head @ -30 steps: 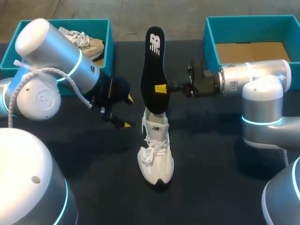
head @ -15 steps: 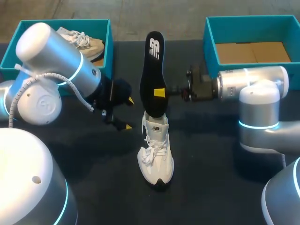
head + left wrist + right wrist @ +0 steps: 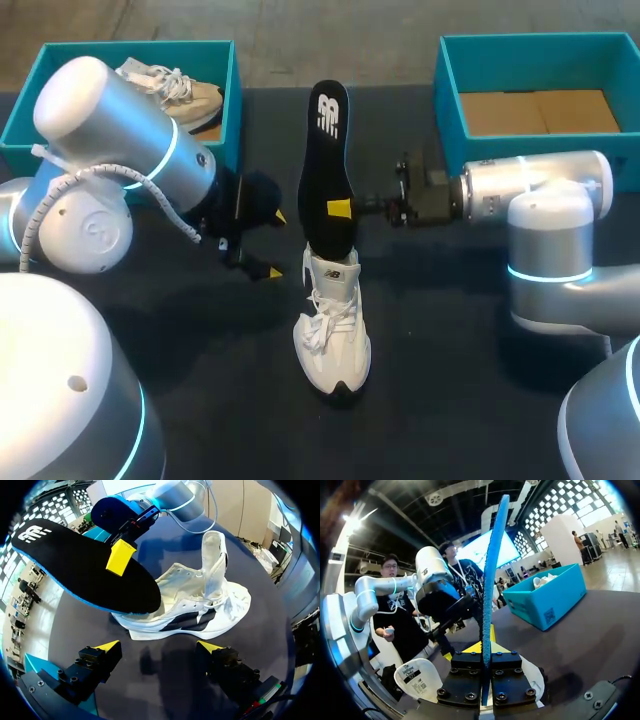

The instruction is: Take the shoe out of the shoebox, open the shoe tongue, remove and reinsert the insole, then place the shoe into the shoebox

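**Shoe and insole: item positions, one moment**

Shoe (image 3: 333,325): white, laced, standing on its sole near the middle of the dark surface (image 3: 450,380). Its toe points to 6 o'clock and its heel to 12 in the head view. It is outside both boxes. In the left wrist view the shoe (image 3: 200,615) shows side-on, with its tongue raised upright.

Insole (image 3: 325,160): black with a blue edge, held nearly upright at 12 o'clock from the shoe, printed end uppermost. Its lower end meets the shoe's opening (whether it sits inside cannot be told). It appears edge-on in the right wrist view (image 3: 492,580) and broadside in the left wrist view (image 3: 75,570).

Right end effector (image 3: 345,208): comes in from 3 o'clock with its fingers narrow, clamped on the insole from both faces about a third of the way up it. Its own view shows the end effector (image 3: 486,665) closed against the insole's edge.

Left end effector (image 3: 274,243): at 9 o'clock from the insole and near it, touching nothing. Its fingers are spread wide and hold nothing. In its own view the end effector (image 3: 159,647) has the shoe ahead of its two tips.

Left shoebox (image 3: 232,100): teal, at 10 o'clock on the surface, holding a beige shoe (image 3: 175,90).

Right shoebox (image 3: 450,90): teal, at 2 o'clock, with a brown cardboard floor showing.
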